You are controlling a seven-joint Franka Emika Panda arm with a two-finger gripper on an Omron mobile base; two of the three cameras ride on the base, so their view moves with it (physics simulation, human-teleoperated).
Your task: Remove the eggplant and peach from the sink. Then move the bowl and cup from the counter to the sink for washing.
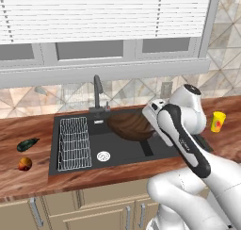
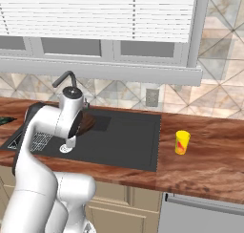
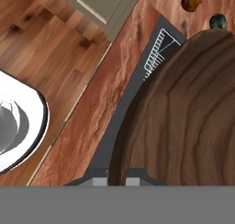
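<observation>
Hand [image 3: 117, 181] clamped on bowl [image 1: 132, 125] rim above sink [image 1: 155, 151]; wood counter [image 1: 28, 125], tiled backsplash, blinds.

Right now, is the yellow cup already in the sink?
No, the cup stands on the wooden counter to the right of the sink.

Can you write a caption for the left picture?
Robot gripper carries the wooden bowl over the black sink; eggplant and peach sit on the counter.
</observation>
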